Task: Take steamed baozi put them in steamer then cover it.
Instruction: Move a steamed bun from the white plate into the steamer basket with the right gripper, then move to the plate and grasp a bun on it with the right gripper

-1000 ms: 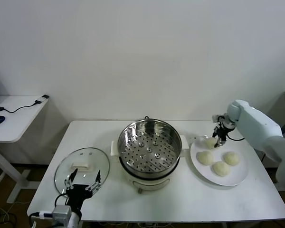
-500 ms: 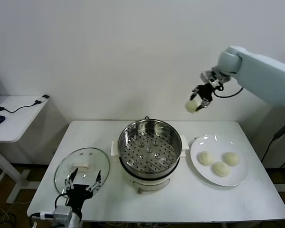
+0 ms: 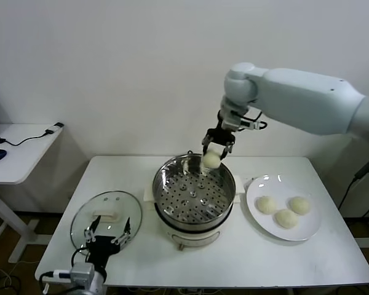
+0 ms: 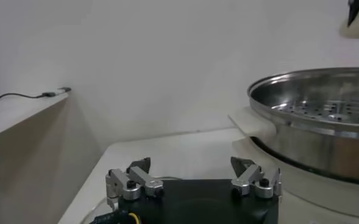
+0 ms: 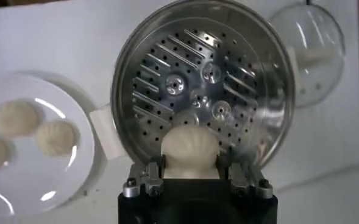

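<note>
My right gripper [image 3: 213, 154] is shut on one cream-white baozi [image 3: 211, 160] and holds it over the back rim of the steel steamer [image 3: 172, 172], whose perforated floor is bare. In the right wrist view the baozi [image 5: 189, 149] sits between the fingers above the steamer [image 5: 258, 67]. Three more baozi [image 3: 265, 204] lie on the white plate [image 3: 315, 227] to the right of the steamer. The glass cover [image 3: 83, 212] with its white handle lies flat to the left of the steamer. My left gripper [image 3: 106, 236] is open and parked low at the table's front left.
The steamer sits on a white pot base [image 3: 190, 236] with side handles. A side desk [image 3: 15, 153] with a mouse and cable stands to the far left. The plate [image 5: 85, 155] and cover [image 5: 310, 42] also show in the right wrist view.
My right gripper lifted one baozi off the plate, carried it high and leftward, and now holds it low over the steamer. The left arm has not moved.
</note>
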